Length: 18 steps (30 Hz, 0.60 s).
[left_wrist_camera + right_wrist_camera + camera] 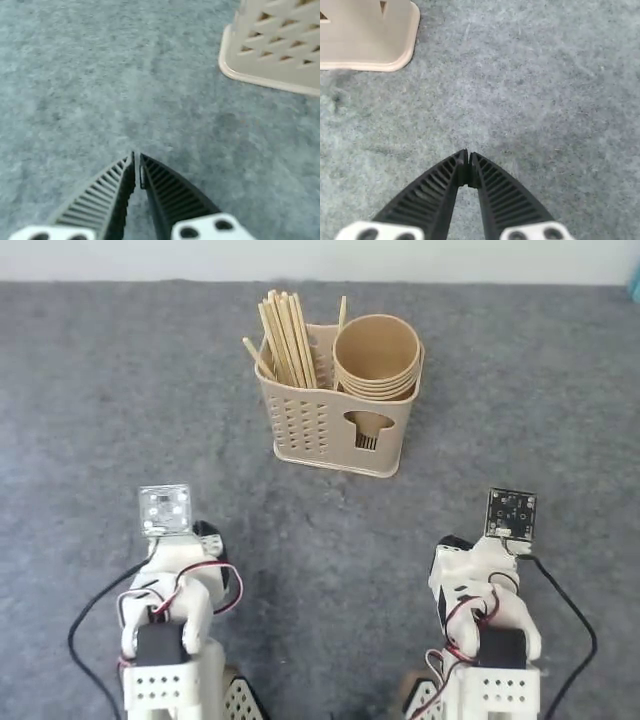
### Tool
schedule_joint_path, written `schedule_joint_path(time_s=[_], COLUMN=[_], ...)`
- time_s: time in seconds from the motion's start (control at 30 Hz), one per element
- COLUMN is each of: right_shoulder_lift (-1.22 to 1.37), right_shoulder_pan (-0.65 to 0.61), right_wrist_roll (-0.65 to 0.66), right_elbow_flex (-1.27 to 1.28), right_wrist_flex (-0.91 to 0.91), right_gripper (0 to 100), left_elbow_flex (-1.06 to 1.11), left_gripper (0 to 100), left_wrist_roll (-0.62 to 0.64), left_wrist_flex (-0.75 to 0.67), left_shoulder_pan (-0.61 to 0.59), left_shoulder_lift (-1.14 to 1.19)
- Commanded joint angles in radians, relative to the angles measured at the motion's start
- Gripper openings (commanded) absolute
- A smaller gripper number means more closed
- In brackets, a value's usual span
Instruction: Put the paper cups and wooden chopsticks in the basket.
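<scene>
and here we are over the grey felt mat (110,390). the beige basket (320,430) stands upright toward the far middle of the mat, its perforated front wall facing the arms. the wooden chopsticks (285,335) are in it, a bundle standing on end in the compartment on the left arm's side. they lean and fan out a little above the rim. one more stick pokes up behind the middle. the paper cups (376,355) are in there too, nested into one stack, mouth up, filling the compartment on the right arm's side, layered rims just above the basket's edge.

down at the near edge, both arms sit folded back, well apart from the basket, one on each side of it.

left gripper (136,159): the two ribbed black fingers are pressed nearly together, just a thin slit between the tips, nothing held. it hangs over bare mat, with a lower corner of the basket (280,55) ahead of the tips and apart from them.

right gripper (468,155): same story, fingers drawn together so the tips meet, nothing between them. it is over bare mat too, and the rounded base corner of the basket (370,42) is out ahead, not touching.
</scene>
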Motion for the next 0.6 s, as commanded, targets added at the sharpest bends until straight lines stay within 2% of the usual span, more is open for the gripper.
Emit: schedule_joint_path(time_s=[0.0,0.17,0.57], right_shoulder_lift=[-0.015,-0.015,-0.015], right_shoulder_pan=[0.001,0.001,-0.001], right_wrist_roll=[0.014,0.014,0.014], right_elbow_flex=[0.018,0.018,0.018], right_wrist_flex=[0.002,0.002,0.002], right_gripper=[0.8,0.8,0.8], left_elbow_flex=[-0.005,-0.005,-0.005], left_gripper=[1,1,1], left_wrist_roll=[-0.063,-0.077,-0.075], left_wrist_flex=[0.025,0.166,0.153], left_shoulder_pan=[0.046,0.011,0.009], left_shoulder_lift=[-0.014,-0.018,-0.014])
